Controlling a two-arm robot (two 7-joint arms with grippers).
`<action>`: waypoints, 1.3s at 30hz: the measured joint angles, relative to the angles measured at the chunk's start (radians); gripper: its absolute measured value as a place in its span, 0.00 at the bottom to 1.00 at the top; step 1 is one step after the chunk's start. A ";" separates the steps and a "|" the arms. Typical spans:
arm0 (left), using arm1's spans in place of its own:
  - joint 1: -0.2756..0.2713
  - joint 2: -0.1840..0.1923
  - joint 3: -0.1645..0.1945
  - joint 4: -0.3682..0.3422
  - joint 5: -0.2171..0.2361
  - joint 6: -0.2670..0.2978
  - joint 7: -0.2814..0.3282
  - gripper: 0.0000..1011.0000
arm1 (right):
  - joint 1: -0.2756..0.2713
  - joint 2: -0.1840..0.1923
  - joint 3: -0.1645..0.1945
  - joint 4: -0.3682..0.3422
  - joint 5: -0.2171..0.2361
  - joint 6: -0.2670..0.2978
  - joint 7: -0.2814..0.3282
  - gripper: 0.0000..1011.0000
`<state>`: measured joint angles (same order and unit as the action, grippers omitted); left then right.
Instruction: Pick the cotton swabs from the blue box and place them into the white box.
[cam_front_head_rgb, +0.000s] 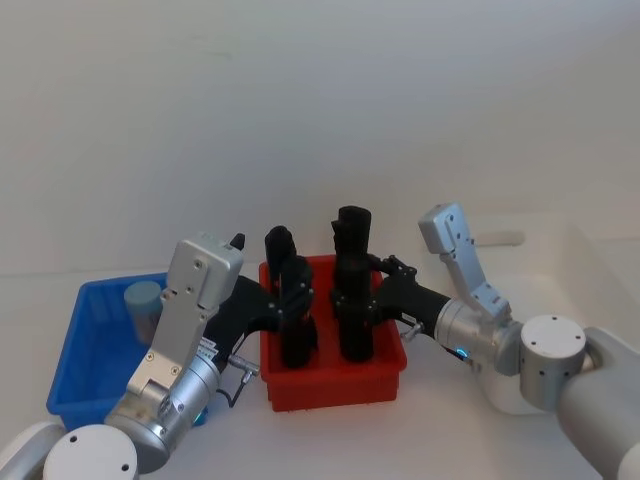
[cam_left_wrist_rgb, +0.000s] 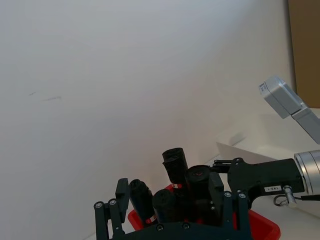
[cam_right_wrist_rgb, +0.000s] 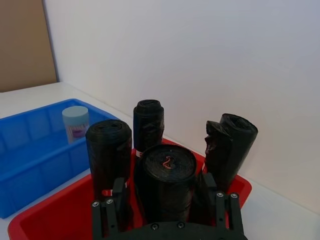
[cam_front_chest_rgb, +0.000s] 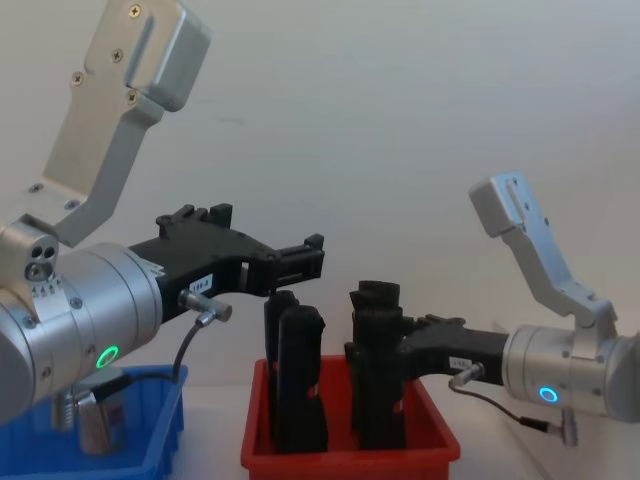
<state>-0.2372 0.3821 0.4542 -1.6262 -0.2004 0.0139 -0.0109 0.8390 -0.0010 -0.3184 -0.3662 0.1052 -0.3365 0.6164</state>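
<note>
One cotton swabs jar (cam_front_head_rgb: 143, 300) with a pale blue lid stands in the blue box (cam_front_head_rgb: 80, 370) at the left; the right wrist view shows the same jar (cam_right_wrist_rgb: 75, 122) in the blue box (cam_right_wrist_rgb: 30, 150). My left gripper (cam_front_head_rgb: 268, 290) is open and hangs above the left black rolls, to the right of the blue box and higher than the jar (cam_front_chest_rgb: 95, 420). My right gripper (cam_front_head_rgb: 375, 285) is open, with its fingers (cam_right_wrist_rgb: 207, 187) on either side of a black roll (cam_right_wrist_rgb: 165, 170) in the red bin. The white box (cam_front_head_rgb: 570, 265) lies at the far right, behind the right arm.
A red bin (cam_front_head_rgb: 335, 385) sits between the two boxes and holds several tall black rolls (cam_front_head_rgb: 352, 270) standing upright. A plain white wall closes the back of the table. The right arm's wrist camera housing (cam_front_head_rgb: 445, 230) rises above the white box.
</note>
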 joint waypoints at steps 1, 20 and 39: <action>0.000 0.000 0.000 0.000 0.000 0.000 0.000 0.99 | 0.000 0.000 0.000 0.000 0.000 0.000 0.000 0.96; 0.000 0.000 0.000 0.000 0.000 0.000 0.000 0.99 | 0.117 -0.044 0.001 0.205 0.005 -0.100 0.031 0.50; 0.000 0.000 0.000 0.000 0.000 0.000 0.000 0.99 | -0.072 0.023 0.038 -0.251 0.022 0.000 -0.063 0.50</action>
<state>-0.2371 0.3821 0.4542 -1.6262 -0.2004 0.0139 -0.0109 0.7671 0.0216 -0.2805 -0.6169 0.1267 -0.3366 0.5533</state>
